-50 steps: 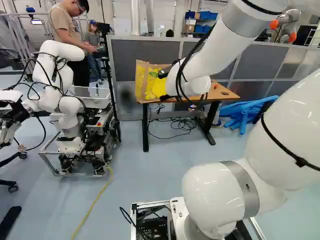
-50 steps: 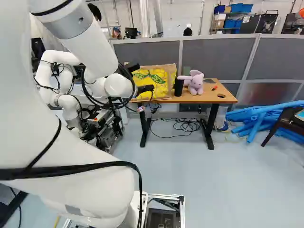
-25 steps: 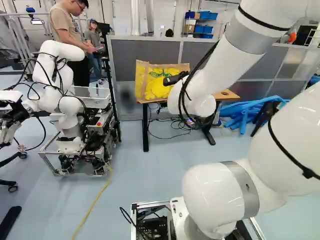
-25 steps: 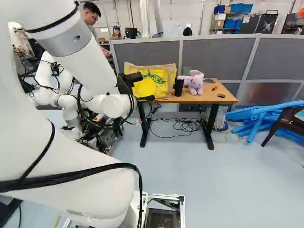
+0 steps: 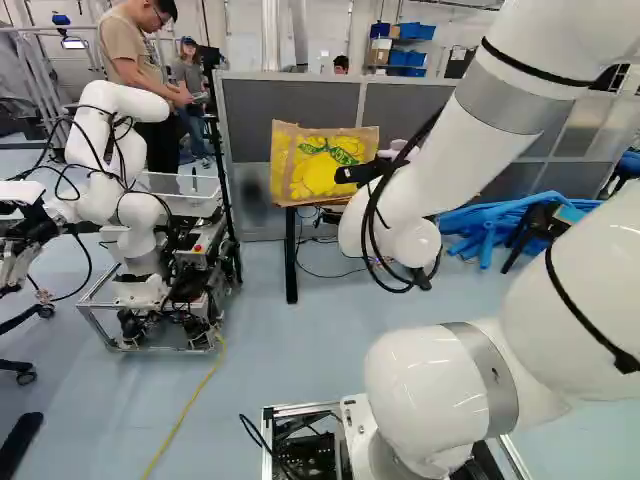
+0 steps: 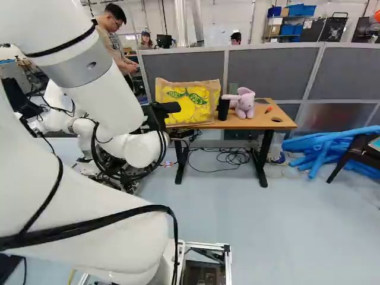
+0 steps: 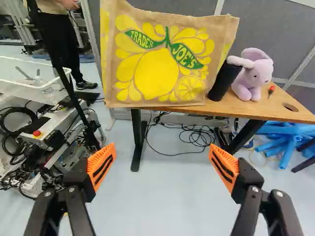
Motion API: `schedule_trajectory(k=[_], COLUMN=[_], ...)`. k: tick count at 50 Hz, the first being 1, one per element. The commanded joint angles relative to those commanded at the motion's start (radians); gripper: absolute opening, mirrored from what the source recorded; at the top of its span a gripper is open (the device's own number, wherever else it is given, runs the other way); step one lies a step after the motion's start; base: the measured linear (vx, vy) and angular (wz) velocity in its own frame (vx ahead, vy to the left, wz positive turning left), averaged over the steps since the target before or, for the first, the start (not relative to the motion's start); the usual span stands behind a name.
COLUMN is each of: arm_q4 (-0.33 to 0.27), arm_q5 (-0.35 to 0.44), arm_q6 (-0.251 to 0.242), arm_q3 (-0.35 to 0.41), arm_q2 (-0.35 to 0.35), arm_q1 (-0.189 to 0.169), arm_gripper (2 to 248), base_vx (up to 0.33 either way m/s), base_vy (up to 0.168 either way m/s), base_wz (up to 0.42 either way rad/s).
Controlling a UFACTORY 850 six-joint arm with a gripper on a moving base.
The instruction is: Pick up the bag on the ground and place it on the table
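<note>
You are having the end effector [image 6: 183, 120] open: its two fingers are standing wide apart, and the orange pads [image 7: 101, 166] are touching nothing between them. It is hanging in front of the counter [image 7: 275, 111], near the bag [image 7: 162, 61], and in the wrist view the bag is standing ahead of it, beyond the fingers.

The bag, the brown one with yellow fruits and green leaves printed, is already standing upright on the counter, at the end which you are seeing as the left one in the right base view. Its printed side is facing you, and its bottom is lying along the front edge, close to the left front corner.

Just beside the bag, a black cylinder [image 7: 225, 81] is standing, and next to it a purple plush rabbit [image 7: 255, 76] is sitting. Toward the right end of the counter, a small orange and black item [image 7: 271, 90] is lying.

Under the counter, black cables [image 6: 233, 156] are lying on the floor, and blue tubes [image 6: 332, 146] are lying beyond its right end.
</note>
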Motion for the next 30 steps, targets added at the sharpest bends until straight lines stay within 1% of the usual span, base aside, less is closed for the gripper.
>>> schedule_trajectory(k=[15,30], arm_q4=[0.0,0.0], arm_q5=[0.054,0.083], arm_q6=[0.041,0.063], arm_q3=[0.043,0.067], arm_q2=[0.013,0.02], arm_q1=[-0.001,-0.002], arm_gripper=[247,247], base_vx=[0.0,0.0], base_vy=[0.0,0.0], base_wz=[0.0,0.0])
